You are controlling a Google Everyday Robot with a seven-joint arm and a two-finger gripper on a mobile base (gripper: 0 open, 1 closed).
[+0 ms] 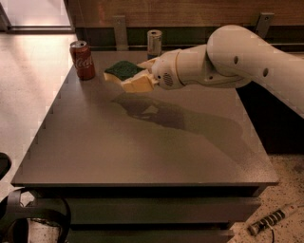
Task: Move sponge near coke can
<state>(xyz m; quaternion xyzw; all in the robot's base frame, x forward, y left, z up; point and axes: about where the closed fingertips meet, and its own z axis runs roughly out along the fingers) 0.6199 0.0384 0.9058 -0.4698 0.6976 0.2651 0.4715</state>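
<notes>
One gripper is clamped on the one sponge, holding it above the table just right of the one coke can and apart from it. One silver can stands farther right of the coke can, behind the gripper.

The place is read as an office or laboratory test area, not a home. A plain, smooth dark grey table is set against a brown wood-panelled wall fitted with grey metal brackets. A pale polished floor is seen at the left. At the lower right, a speckled floor is crossed by what may be a grey power strip. A white robot arm is reached over the table's far part, its gripper clasped about a green-topped yellow sponge.
</notes>
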